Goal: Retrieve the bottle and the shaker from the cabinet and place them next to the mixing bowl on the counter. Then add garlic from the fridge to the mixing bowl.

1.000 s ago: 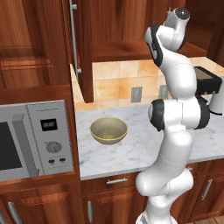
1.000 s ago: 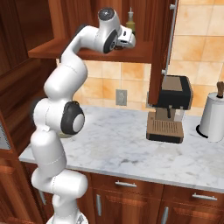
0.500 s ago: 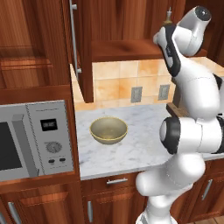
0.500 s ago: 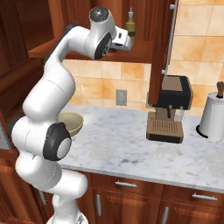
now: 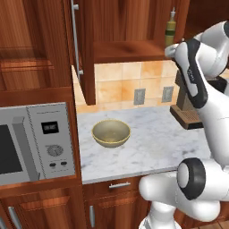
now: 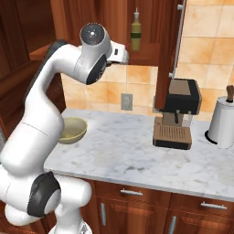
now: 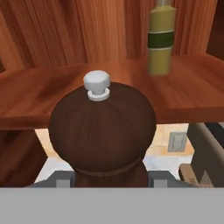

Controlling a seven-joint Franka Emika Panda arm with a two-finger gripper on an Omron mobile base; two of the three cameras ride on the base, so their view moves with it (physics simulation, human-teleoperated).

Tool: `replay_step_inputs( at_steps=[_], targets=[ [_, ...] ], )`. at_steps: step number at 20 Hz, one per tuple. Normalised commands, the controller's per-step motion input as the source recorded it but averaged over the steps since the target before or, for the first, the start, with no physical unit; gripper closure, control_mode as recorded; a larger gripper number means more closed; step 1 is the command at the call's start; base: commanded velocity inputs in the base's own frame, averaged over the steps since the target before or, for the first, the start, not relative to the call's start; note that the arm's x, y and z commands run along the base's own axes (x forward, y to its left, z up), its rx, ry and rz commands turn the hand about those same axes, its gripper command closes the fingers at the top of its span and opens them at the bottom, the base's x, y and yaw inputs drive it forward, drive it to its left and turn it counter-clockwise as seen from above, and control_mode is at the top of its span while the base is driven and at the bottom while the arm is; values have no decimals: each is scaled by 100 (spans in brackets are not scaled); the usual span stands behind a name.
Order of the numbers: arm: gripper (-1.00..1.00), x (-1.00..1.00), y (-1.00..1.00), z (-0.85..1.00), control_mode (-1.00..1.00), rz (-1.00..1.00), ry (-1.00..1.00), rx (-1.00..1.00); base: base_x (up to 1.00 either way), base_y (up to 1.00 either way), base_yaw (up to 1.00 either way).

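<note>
- Hand view puts the dark wooden shaker point(image 7: 102, 131) right in front of the camera, its white knob on top, with the tool point(image 7: 109, 178) clamped on its lower body from both sides; the grip sits low, probably so the round head stays free and upright.
- Bottle point(image 7: 160, 37), yellowish with a dark band, stands on the cabinet shelf point(image 7: 39, 98) at about one o'clock from the shaker, well behind it, so that half of the fetching looks undone.
- Left base view shows the mixing bowl point(image 5: 111, 133) on the marble worktop point(image 5: 152, 143), at roughly seven o'clock below the bottle, with bare stone around it for setting things down.
- Right base view has a coffee machine point(image 6: 178, 113) and a paper towel roll point(image 6: 223, 121) farther right; I judge the shaker should go beside the bowl, away from these.
- Garlic comes later.
</note>
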Motion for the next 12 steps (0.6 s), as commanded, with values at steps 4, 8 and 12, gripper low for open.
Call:
replay_step_inputs(
  at_steps=[4, 8, 12],
  targets=[
    [100, -100, 24, -1, -100, 13, 1, 0, 0, 0, 0],
    [100, -100, 26, -32, -100, 16, 0, 0, 0, 0, 0],
    [100, -69, 34, -84, -100, 27, 0, 0, 0, 0, 0]
  ],
)
